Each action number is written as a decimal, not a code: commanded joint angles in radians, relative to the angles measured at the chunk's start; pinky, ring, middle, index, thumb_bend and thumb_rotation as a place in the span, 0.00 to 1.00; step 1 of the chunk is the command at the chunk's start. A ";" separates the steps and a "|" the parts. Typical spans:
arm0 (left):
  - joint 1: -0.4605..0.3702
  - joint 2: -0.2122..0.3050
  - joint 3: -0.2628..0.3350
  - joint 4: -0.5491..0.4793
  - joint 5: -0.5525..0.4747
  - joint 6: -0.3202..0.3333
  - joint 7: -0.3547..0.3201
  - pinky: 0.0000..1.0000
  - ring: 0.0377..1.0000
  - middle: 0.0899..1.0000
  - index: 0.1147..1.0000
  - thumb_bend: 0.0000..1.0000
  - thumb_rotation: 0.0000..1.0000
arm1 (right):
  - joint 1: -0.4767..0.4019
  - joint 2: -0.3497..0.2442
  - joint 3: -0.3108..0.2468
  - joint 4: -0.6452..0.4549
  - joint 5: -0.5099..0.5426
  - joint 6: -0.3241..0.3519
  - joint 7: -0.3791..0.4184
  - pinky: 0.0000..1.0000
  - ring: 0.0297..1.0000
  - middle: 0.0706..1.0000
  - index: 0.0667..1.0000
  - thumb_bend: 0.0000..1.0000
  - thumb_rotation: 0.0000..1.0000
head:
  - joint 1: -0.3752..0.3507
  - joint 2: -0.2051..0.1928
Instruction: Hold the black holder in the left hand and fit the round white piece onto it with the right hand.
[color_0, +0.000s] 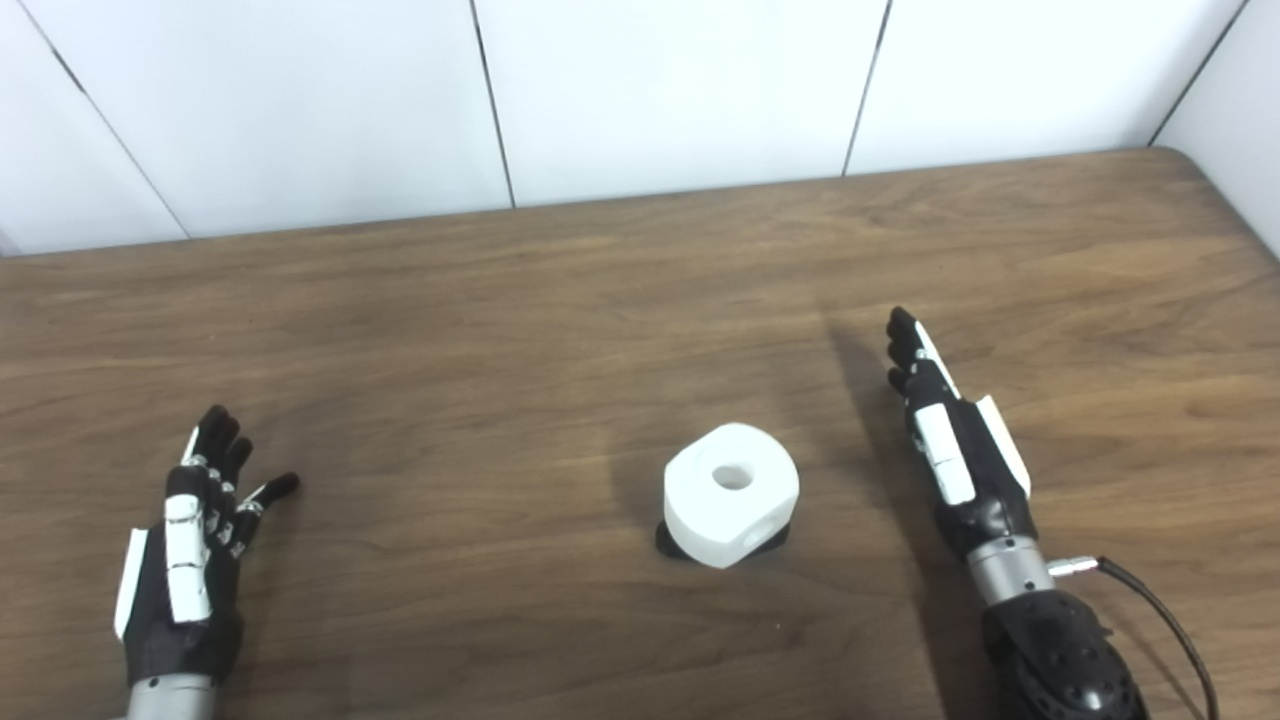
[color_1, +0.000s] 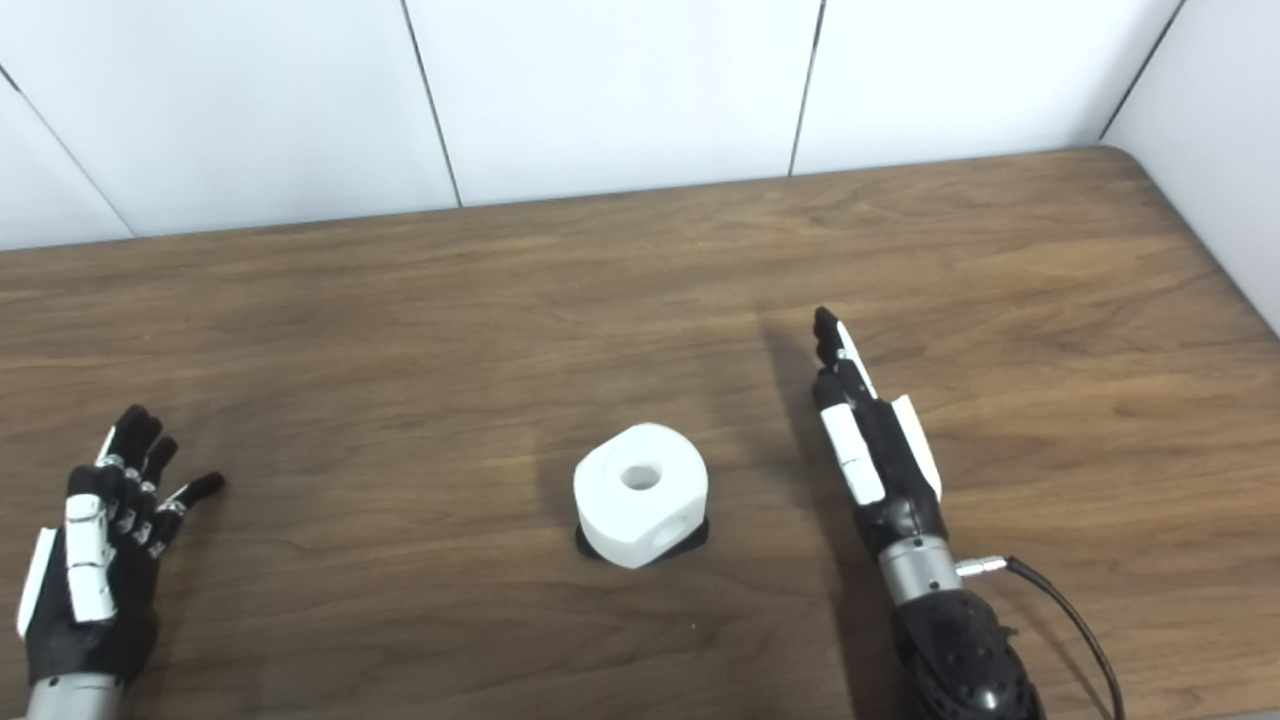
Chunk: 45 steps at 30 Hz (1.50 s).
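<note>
Bare table (color_0: 560, 300) surrounds the white piece (color_0: 731, 492) at lower centre, both open hands standing well apart from it.

Setting: lab or robot test bay, not home. Evidence: bare wood-grain worktop (color_0: 600, 300) with rounded far right corner; plain white panelled wall (color_0: 680, 90) with dark seams along far edge, second white panel at right; exposed cable (color_0: 1165, 620) at robot wrist, near right.

You had nothing to read here: no text, label, brand, number or sign showed on anything in either view, whether beside the fingers, between them or beyond them.
</note>
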 joint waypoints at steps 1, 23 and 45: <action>-0.004 -0.012 -0.004 0.010 0.005 -0.029 0.017 1.00 0.99 1.00 0.98 0.63 1.00 | 0.015 0.024 -0.015 0.000 0.036 -0.075 -0.005 1.00 1.00 0.99 0.97 0.58 0.99 | 0.043 0.001; -0.015 -0.069 -0.029 0.075 0.023 -0.217 0.040 1.00 1.00 0.98 0.96 0.64 0.94 | -0.001 -0.012 -0.048 0.073 0.108 -0.158 0.029 1.00 0.99 0.99 0.97 0.54 0.95 | 0.045 -0.015; -0.001 -0.032 -0.013 0.038 -0.065 -0.108 0.029 1.00 0.99 0.99 0.98 0.57 0.97 | 0.018 0.028 -0.019 0.048 0.049 -0.150 -0.001 1.00 0.98 0.97 0.96 0.53 0.96 | -0.032 -0.022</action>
